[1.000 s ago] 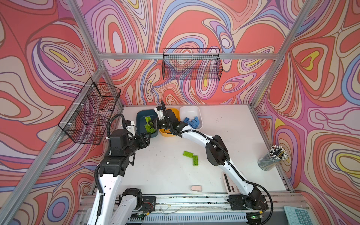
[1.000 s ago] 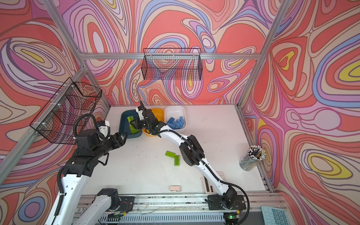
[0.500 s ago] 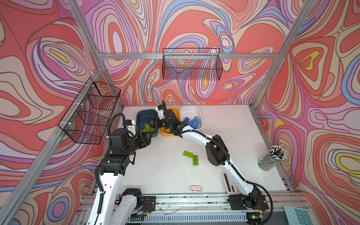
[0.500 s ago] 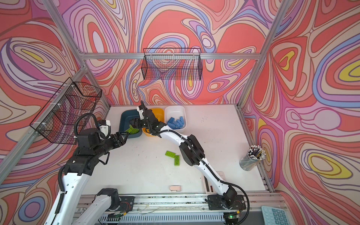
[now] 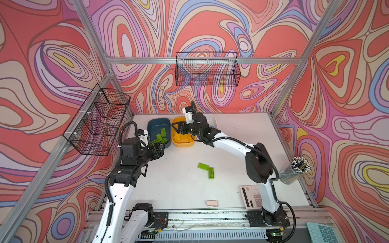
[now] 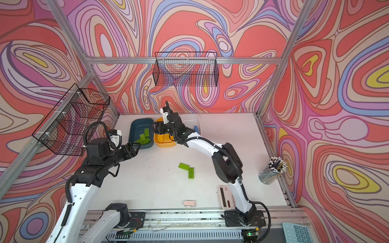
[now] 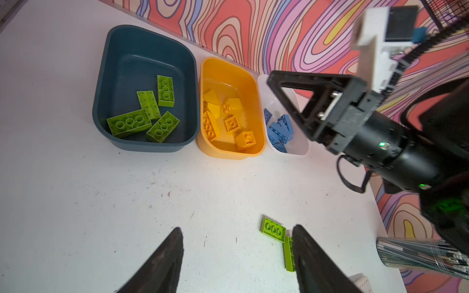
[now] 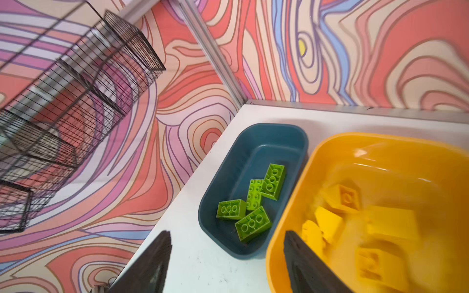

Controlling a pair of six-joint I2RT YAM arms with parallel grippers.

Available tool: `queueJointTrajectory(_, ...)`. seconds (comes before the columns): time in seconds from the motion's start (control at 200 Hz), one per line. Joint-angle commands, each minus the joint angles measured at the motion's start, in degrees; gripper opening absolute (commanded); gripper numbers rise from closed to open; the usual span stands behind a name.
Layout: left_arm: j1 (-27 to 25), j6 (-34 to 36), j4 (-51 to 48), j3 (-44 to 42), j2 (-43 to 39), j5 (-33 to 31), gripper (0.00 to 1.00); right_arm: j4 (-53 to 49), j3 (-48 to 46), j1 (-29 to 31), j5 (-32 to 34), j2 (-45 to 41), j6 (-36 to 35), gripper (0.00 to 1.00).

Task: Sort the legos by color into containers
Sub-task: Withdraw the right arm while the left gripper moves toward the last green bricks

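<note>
Far left, a wire basket (image 5: 99, 122) hangs on the wall. In both top views the left gripper (image 5: 157, 148) hangs above the bench (image 5: 179, 185), just off the near end of the teal tub (image 5: 156, 124). Its jaws are parted with nothing between them, and the left wrist view shows the bench below in the gap, with two loose green legos at its right side.

The three tubs sit side by side along the far edge. The teal tub on the left holds four green legos (image 7: 149, 111), bunched toward its near end. The yellow tub (image 5: 183, 144) is just beside it, with a heap of yellow legos (image 7: 232, 124) inside.

The right gripper (image 5: 176, 128) has reached across and hovers over the left rim of the yellow tub. Its jaws are spread and hold nothing, and the right wrist view shows that rim and the teal tub's near right corner in the gap.

The white tub (image 5: 212, 117) ends the row, half hidden by the arm in the top views, with blue legos (image 7: 279, 132) piled in it.

Two loose green legos (image 5: 207, 169) lie around mid-bench, meeting at a corner in an L, well apart from the tubs and both grippers. A small pink block (image 5: 212, 203) sits at the near edge. A pink calculator (image 5: 251, 195) lies near right, partly behind the arm. A cup of pens (image 5: 294, 172) stands at the right edge.
</note>
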Motion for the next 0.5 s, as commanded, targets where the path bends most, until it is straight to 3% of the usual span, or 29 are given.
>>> queueJointTrajectory(0.0,-3.42,1.74,1.62,-0.36,1.04,-0.52,0.70,5.80,-11.57,-3.81,1.52,-9.16,0.81,0.75)
queueJointTrajectory(0.371,-20.62,5.77,-2.07,3.92,9.53,-12.29,0.75,4.04,-44.33,-17.37,1.05,-37.71,1.94,0.78)
queueJointTrajectory(0.496,-25.28,6.12,-4.99,5.77,13.24,-14.96,0.75,5.67,-52.81,-22.22,-2.56,-43.04,8.31,0.79)
